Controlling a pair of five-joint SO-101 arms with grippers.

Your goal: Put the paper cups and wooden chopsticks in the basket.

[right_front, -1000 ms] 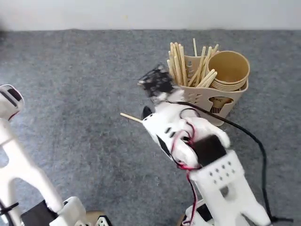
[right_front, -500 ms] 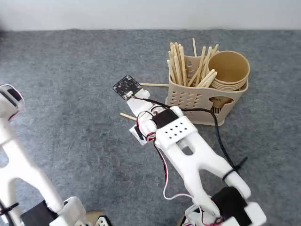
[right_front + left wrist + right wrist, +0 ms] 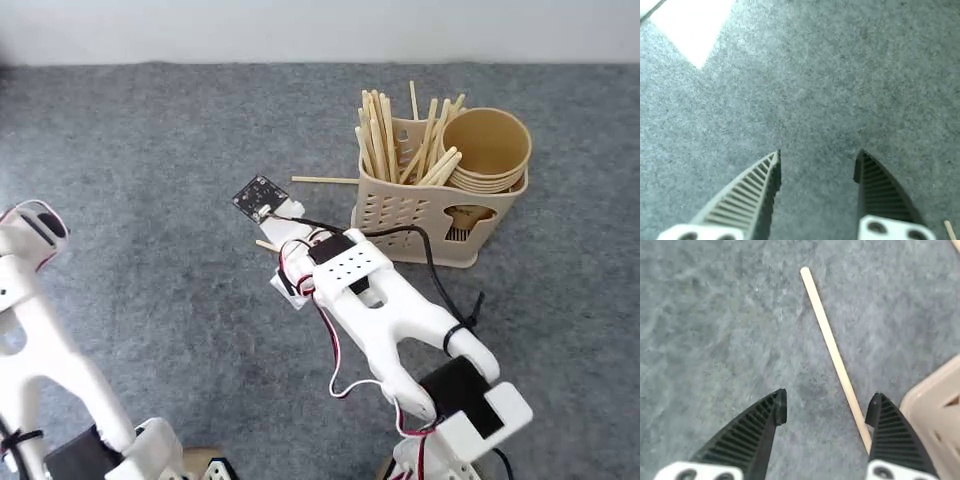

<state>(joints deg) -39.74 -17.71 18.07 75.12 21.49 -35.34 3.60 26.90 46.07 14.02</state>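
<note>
The basket (image 3: 430,225) stands at 2 o'clock on the grey counter (image 3: 150,150), holding stacked paper cups (image 3: 487,150) and bundled wooden chopsticks (image 3: 375,135). Around its 9 o'clock a loose chopstick (image 3: 832,352) lies under the open right gripper (image 3: 830,407). The left gripper (image 3: 817,167) hangs open over bare counter.

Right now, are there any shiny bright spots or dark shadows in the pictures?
Left wrist view: a glaring white patch at the edge, washed out, no detail. Right wrist view: a faint shadow on the carpet between the fingers of the right gripper, beside the chopstick. High view: even light, no glare.
</note>
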